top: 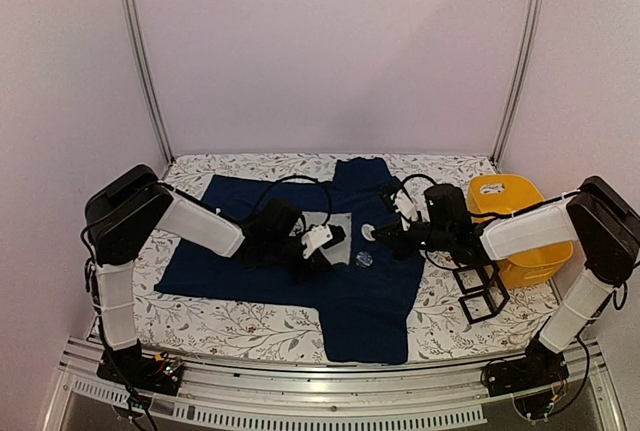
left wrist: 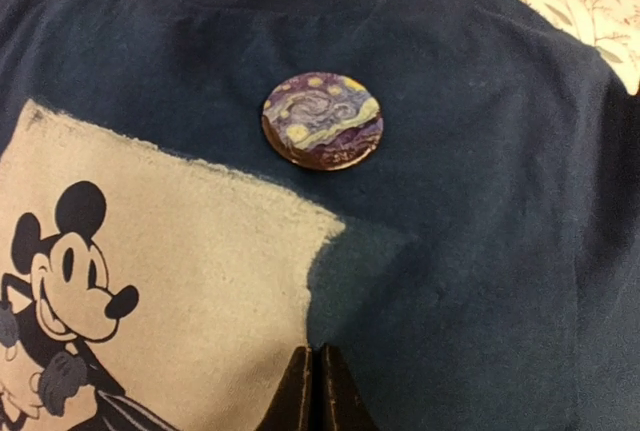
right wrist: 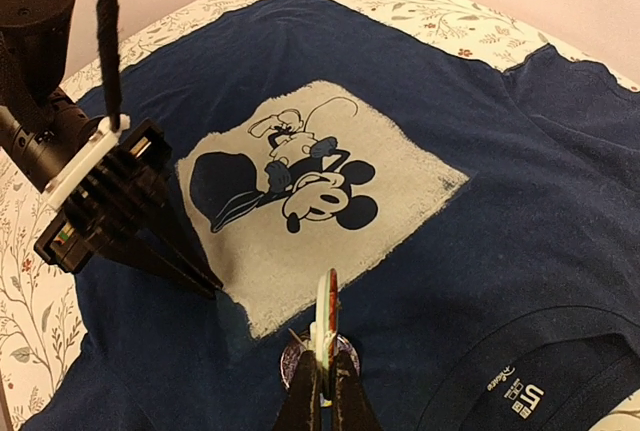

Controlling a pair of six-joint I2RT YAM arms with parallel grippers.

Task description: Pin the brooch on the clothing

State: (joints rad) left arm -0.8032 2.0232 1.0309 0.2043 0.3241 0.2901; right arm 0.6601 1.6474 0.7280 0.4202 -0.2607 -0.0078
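The navy T-shirt [top: 350,296] lies flat on the table, its pale mouse print [right wrist: 310,201] face up. A round brooch with a swirly blue and yellow painting [left wrist: 322,121] lies on the shirt beside the print; it also shows in the top view [top: 364,259]. My right gripper [right wrist: 326,353] is shut on a second round brooch [right wrist: 326,306], held edge-on just above the lying one, its pin showing at the left. My left gripper [left wrist: 318,353] is shut, its tips resting on the shirt at the print's corner [right wrist: 212,286].
A yellow bin [top: 510,226] stands at the right. Black wire-frame cubes [top: 480,293] sit in front of it. A floral cloth [top: 250,321] covers the table around the shirt. The shirt's collar label [right wrist: 515,383] lies close to my right gripper.
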